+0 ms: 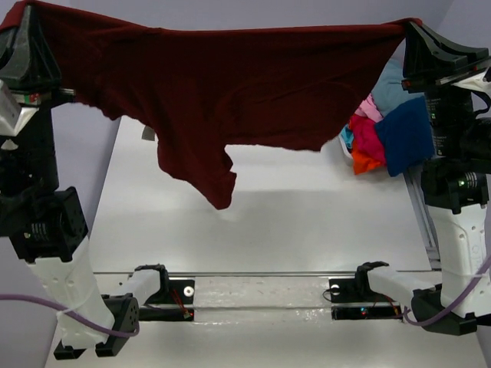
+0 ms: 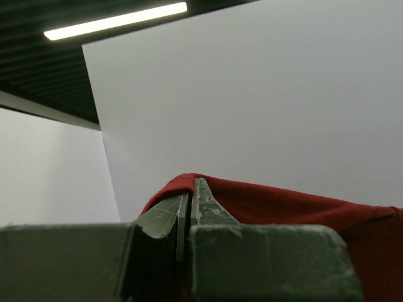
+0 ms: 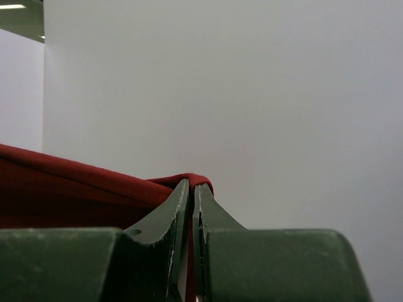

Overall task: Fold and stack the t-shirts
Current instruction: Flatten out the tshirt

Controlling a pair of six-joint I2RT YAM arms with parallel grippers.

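The left end effector [image 2: 191, 196] and right end effector [image 3: 191, 190] clamp the maroon t-shirt [image 1: 230, 84]. Stretched between them (taut along the top), it should lay down flat.

— What carried everything?
— A white desk [image 1: 307, 222], its middle bare and bright.

— And what lay on it?
— A heap of shirts at the far right edge: a navy shirt [image 1: 405, 136] in front, a pink shirt [image 1: 367, 138] touching its left side, a red shirt [image 1: 365, 162] just below the pink one, and a light teal-blue shirt [image 1: 387, 88] at the back.

— Anything nearer?
— A rail [image 1: 261, 291] ran along the near edge. A small grey object [image 1: 148, 134] sat by the far left edge, too small to identify.
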